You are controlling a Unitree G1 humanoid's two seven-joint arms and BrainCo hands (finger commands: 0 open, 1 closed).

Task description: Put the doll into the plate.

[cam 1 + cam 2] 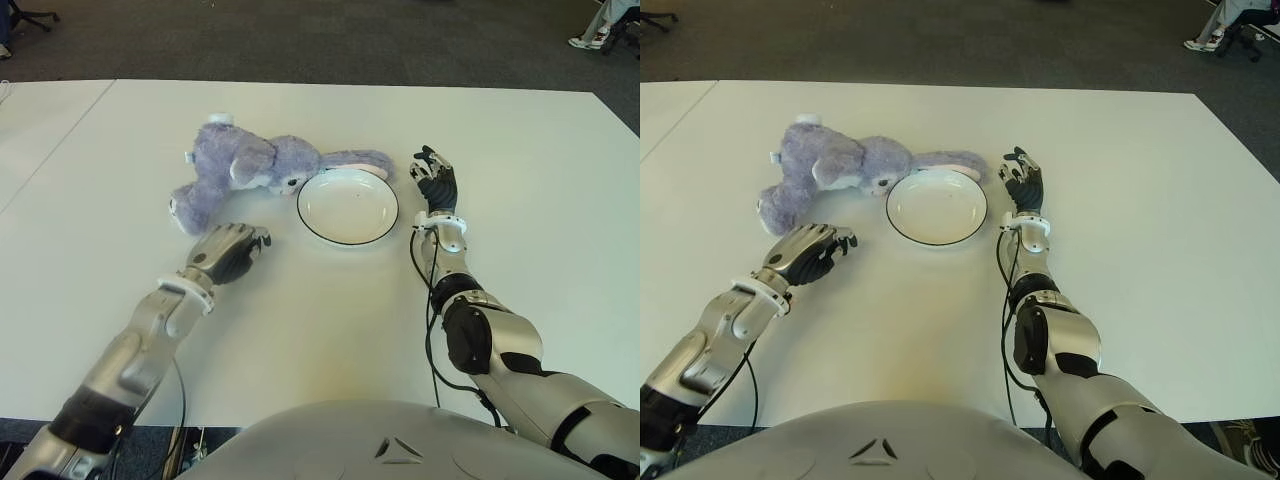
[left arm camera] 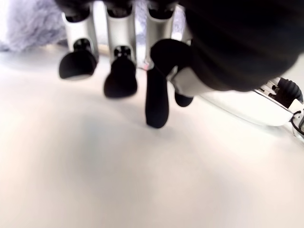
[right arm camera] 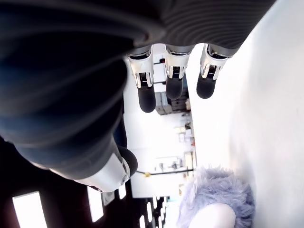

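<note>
The doll [image 1: 247,170] is a lavender plush rabbit lying on its side in the upper left-centre of the eye views. Its body and legs trail toward the lower left, and its head points right. One long ear, pinkish inside, stretches right along the plate's far rim. The plate [image 1: 347,207] is round, white and shallow with a thin dark rim. It sits upright at frame centre, just beside the doll's head, holding nothing.

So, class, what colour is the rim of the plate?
The plate has a thin dark rim around white; clearest in the left eye view.
</note>
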